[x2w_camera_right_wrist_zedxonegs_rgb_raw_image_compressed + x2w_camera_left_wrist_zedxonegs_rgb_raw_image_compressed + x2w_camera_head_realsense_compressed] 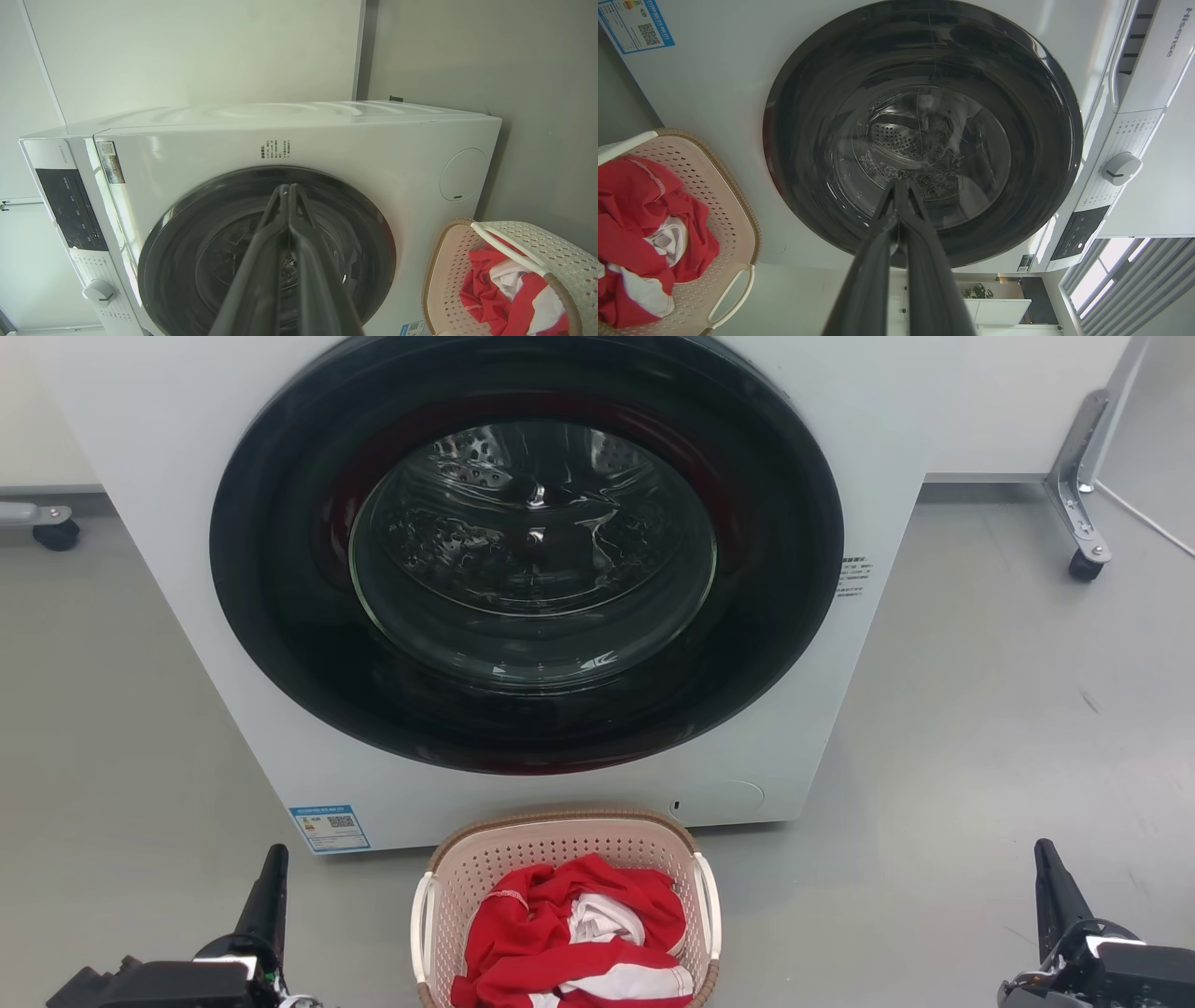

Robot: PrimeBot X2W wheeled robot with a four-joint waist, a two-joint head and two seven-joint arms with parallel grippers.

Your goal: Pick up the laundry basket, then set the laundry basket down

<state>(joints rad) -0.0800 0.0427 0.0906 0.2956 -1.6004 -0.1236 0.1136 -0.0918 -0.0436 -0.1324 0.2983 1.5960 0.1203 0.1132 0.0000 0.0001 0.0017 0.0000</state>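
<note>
**Basket on the floor, both grippers clear of it**

Nearest the robot, the left gripper [274, 863] sits low on the left and the right gripper [1046, 859] low on the right. Each wrist view shows its two dark fingers pressed together at the tips with nothing held. Between them, well apart from both, the laundry basket [560, 823] stands upright on the grey floor [980, 709]. Red and white clothes [569, 933] are heaped inside it, and its white handles are on its left and right sides. Its far rim is just in front of the washing machine [149, 448], below the round dark door [280, 569], which is closed. A blue label [329, 828] is stuck on the machine's lower left corner. Farther back on the right stands a metal leg on a castor [1081, 495].
</note>
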